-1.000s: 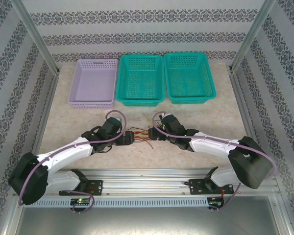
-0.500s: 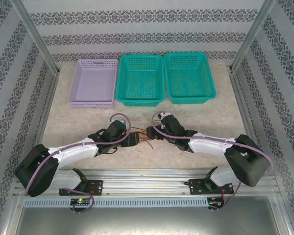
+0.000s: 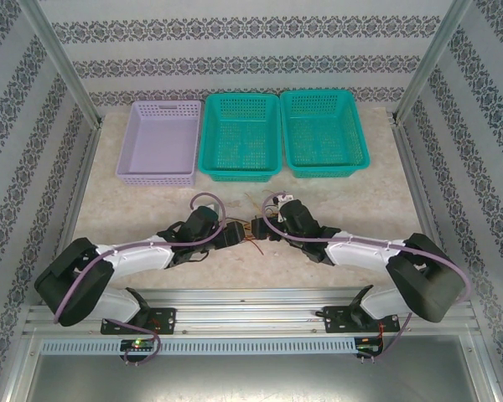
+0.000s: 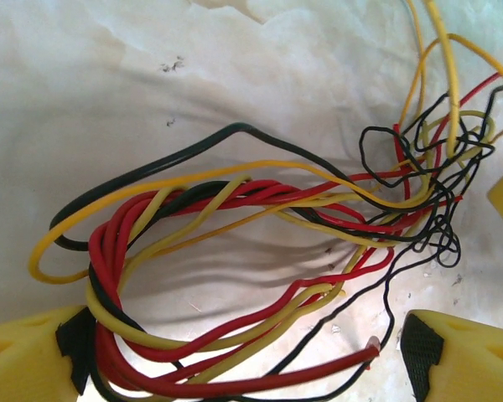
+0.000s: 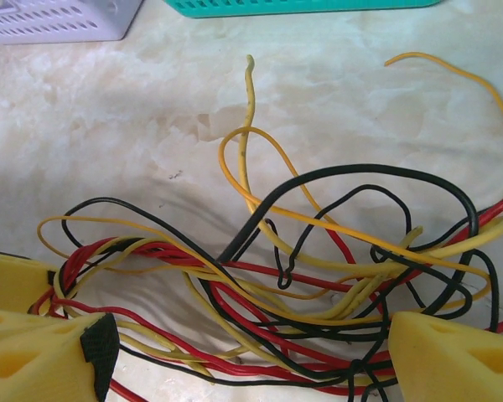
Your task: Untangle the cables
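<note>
- Over the last second the left hand has slid inward along the desk, and the right hand has edged toward it. The two now almost meet over the cables.
- The cables themselves have barely shifted. They lie as one knot of red, yellow and black strands on the desk between the hands, near its front and well short of the baskets.
- Left hand: its wrist view shows the fingers spread wide, straddling a twisted loop of red, yellow and black strands, with nothing clamped.
- Right hand: also wide open, with crossing strands lying between its fingers and none pinched.
- My reading is that both hands are lined up for a grip on opposite sides of the knot. No strand has been pulled free, so the untangling is at an early stage.
- At the back of the desk stand a lilac basket and two teal baskets in a row. I see no cable in any of them.
</note>
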Robot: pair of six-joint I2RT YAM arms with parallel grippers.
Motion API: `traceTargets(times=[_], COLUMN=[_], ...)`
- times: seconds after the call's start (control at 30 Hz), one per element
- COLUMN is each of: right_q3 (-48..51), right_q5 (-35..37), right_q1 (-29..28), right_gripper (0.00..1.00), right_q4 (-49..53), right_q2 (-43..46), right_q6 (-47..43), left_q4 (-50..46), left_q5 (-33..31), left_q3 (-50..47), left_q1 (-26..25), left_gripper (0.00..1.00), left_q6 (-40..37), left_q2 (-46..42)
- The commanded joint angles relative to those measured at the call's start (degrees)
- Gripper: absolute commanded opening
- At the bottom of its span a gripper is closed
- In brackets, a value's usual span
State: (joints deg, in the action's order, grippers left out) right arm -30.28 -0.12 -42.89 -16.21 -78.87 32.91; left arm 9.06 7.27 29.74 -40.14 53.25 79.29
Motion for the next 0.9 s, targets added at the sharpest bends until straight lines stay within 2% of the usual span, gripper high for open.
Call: traceTargets(times=[0.0, 0.27, 0.4, 0.63, 0.87], right_q3=[1.4, 3.5, 4.1, 5.0, 4.4], right_q5=[-0.7, -0.5, -0.8, -1.1, -1.3], right_q1=[0.0, 0.0, 0.0, 0.0, 0.0], right_gripper=[0.84, 0.85, 0.85, 0.85, 0.85], right_q4=[-1.9, -2.7, -2.8, -4.0, -4.8], right_q2=[2.2, 5.1, 5.3, 4.7, 2.1], right_q6=[0.1, -0.5, -0.5, 0.0, 1.3], left_q4=[3.8, 3.4, 4.1, 6.6, 8.9], left_q5=[-0.5, -0.7, -0.1, 0.7, 0.9], left_q3=[-0.4, 0.1, 0.0, -1.3, -2.8], left_q1=[-0.6, 0.0, 0.5, 1.3, 1.8], left_gripper=[0.92, 0.83, 0.72, 0.59, 0.41], left_q6=[2.6, 5.4, 6.4, 7.5, 7.8], left_q2=[0.5, 2.2, 3.7, 5.6, 6.1])
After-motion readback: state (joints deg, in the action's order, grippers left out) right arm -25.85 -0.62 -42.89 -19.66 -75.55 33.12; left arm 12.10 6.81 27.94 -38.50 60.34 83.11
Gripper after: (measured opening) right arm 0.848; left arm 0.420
